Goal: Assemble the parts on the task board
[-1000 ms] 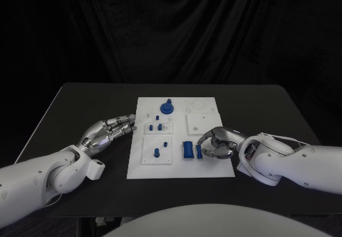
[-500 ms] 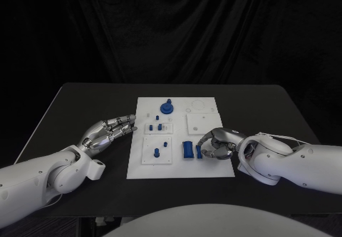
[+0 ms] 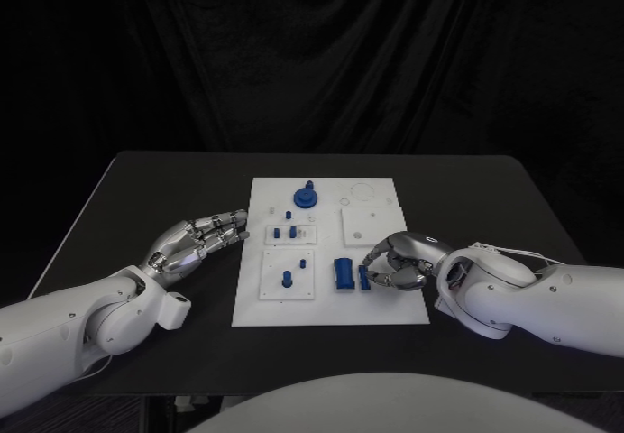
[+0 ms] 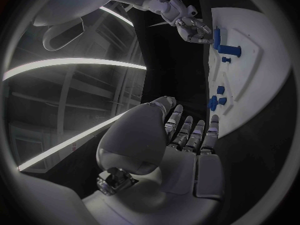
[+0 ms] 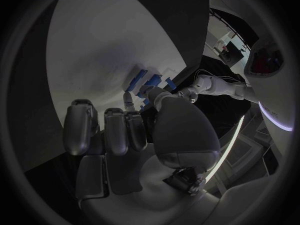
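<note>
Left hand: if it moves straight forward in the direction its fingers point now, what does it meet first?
Probably the left edge of the white board. The left hand lies open beside it, fingers pointing toward the small raised plate with blue pegs. Its height above the table is unclear, so it might pass over the edge.

One black desk [image 3: 156, 198] carries one white task board [image 3: 390, 307]. Two white arms reach in, each ending in one silver hand: the left hand [image 3: 195, 242] and the right hand [image 3: 397, 262]. On the board sit one round blue part with a knob [image 3: 306, 197], two blue cylinders lying side by side [image 3: 344, 273], and several smaller blue pegs [image 3: 294, 232], too small to count surely.
</note>
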Robot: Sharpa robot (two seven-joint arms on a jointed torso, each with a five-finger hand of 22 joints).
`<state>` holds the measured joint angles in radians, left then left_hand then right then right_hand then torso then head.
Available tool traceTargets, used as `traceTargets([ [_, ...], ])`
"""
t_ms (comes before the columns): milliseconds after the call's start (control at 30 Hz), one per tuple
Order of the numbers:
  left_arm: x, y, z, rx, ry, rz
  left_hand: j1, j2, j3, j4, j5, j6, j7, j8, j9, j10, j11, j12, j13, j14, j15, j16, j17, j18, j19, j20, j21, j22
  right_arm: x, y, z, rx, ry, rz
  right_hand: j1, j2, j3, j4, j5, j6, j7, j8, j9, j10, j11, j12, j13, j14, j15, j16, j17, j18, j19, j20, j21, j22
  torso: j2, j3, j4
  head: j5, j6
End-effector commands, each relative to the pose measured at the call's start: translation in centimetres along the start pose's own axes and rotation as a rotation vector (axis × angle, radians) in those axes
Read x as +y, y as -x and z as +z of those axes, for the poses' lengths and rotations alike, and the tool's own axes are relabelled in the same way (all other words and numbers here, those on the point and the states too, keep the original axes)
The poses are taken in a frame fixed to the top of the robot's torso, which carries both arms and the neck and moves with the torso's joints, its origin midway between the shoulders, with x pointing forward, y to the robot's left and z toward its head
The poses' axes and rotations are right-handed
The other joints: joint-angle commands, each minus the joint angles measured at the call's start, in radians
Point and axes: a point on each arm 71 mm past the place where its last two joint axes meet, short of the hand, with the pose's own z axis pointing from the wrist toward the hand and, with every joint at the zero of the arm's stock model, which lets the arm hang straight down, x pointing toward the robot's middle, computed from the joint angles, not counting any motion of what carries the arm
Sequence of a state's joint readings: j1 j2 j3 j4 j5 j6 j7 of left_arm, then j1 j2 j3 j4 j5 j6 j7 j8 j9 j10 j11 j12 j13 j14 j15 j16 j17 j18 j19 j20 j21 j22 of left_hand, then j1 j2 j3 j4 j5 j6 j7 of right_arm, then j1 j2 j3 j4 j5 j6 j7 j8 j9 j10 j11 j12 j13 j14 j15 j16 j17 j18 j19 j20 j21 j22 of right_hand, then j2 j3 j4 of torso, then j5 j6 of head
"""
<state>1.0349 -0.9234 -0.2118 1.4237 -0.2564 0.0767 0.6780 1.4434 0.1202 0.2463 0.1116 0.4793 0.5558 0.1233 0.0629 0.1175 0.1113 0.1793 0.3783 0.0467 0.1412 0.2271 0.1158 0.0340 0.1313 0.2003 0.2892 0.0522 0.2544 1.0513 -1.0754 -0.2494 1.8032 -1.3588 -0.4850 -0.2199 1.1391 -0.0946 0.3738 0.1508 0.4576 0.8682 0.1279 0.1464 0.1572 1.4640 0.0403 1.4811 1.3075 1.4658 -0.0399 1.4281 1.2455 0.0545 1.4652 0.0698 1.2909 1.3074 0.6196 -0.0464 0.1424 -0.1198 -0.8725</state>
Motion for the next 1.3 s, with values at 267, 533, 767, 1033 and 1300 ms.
traceTargets([
  [267, -2.4, 0.3, 0.1, -0.042, -0.101, 0.046, 0.004, -0.010, 0.014, 0.002, 0.008, 0.007, 0.007, 0.004, 0.002, 0.000, 0.016, 0.007, 0.001, -0.040, -0.037, -0.021, -0.006, 0.011, -0.064, -0.026, -0.017, -0.053, -1.2, 4.9, 1.0, -0.301, 0.101, 0.368, -0.043, 0.019, -0.074, 0.140, -0.110, 0.086, 0.000, 0.031, 0.008, -0.400, 0.016, -0.277, -0.301, -0.241, 0.034, -0.304, -0.474, 0.107, -0.308, 0.030, -0.578, -0.020, -0.007, 0.0014, -0.0013, 0.011, 0.000],
  [533, -4.3, 0.5, 1.9, -0.023, -0.160, 0.069, -0.014, -0.006, 0.003, 0.040, -0.020, -0.056, 0.007, -0.009, -0.014, -0.031, -0.025, -0.049, -0.006, -0.112, -0.079, -0.082, -0.022, 0.011, -0.148, -0.069, -0.031, -0.147, -2.2, 7.3, 3.6, -0.270, 0.238, 0.705, -0.074, 0.089, -0.233, 0.140, -0.003, -0.093, 0.060, 0.019, -0.024, -1.040, 0.228, -0.756, -0.749, -0.935, 0.270, -0.781, -0.865, 0.040, -0.843, 0.180, -1.142, -0.323, -0.027, 0.0057, -0.0059, 0.016, 0.000],
  [767, -4.1, 0.4, 3.7, -0.019, -0.187, 0.005, -0.055, 0.003, -0.081, 0.161, -0.040, -0.265, -0.017, -0.028, -0.067, -0.064, -0.058, -0.141, -0.014, -0.141, -0.106, -0.116, -0.034, 0.024, -0.182, -0.083, -0.040, -0.200, -1.9, 7.3, 4.5, -0.201, 0.350, 0.835, -0.083, 0.155, -0.365, 0.142, -0.085, -0.359, -0.016, -0.046, -0.091, -1.310, 0.219, -0.952, -0.991, -1.252, 0.292, -1.074, -1.102, 0.010, -1.335, 0.220, -1.263, -0.956, -0.059, 0.0140, -0.0291, 0.044, 0.000],
  [1033, -3.0, 0.2, 4.6, -0.016, -0.077, 0.025, -0.550, 0.015, -0.246, 0.095, -0.203, -0.461, -0.123, -0.063, -0.118, -0.111, -0.179, -0.278, -0.047, -0.141, -0.138, -0.116, -0.034, -0.028, -0.200, -0.148, -0.052, -0.254, -2.2, 6.9, 5.1, -0.203, 0.318, 0.789, -0.379, 0.170, -0.460, 0.054, -0.228, -0.630, -0.128, -0.146, -0.157, -1.464, 0.076, -1.222, -1.220, -1.466, 0.182, -1.293, -1.245, -0.054, -1.465, 0.134, -1.291, -1.181, -0.073, 0.0166, -0.0316, 0.064, 0.000],
  [1300, -3.3, -0.1, 5.0, -0.073, -0.081, 0.037, -0.782, -0.012, -0.246, 0.043, -0.282, -0.556, -0.123, -0.063, -0.118, -0.111, -0.179, -0.308, -0.047, -0.141, -0.151, -0.116, -0.034, -0.047, -0.200, -0.181, -0.052, -0.254, -0.9, 7.2, 6.0, -0.269, 0.293, 0.836, -0.956, 0.095, -0.374, -0.151, -0.458, -0.868, -0.128, -0.146, -0.157, -1.464, -0.040, -1.481, -1.307, -1.466, 0.040, -1.428, -1.245, -0.054, -1.465, -0.070, -1.291, -1.307, -0.074, 0.0206, -0.0467, 0.071, 0.037],
])
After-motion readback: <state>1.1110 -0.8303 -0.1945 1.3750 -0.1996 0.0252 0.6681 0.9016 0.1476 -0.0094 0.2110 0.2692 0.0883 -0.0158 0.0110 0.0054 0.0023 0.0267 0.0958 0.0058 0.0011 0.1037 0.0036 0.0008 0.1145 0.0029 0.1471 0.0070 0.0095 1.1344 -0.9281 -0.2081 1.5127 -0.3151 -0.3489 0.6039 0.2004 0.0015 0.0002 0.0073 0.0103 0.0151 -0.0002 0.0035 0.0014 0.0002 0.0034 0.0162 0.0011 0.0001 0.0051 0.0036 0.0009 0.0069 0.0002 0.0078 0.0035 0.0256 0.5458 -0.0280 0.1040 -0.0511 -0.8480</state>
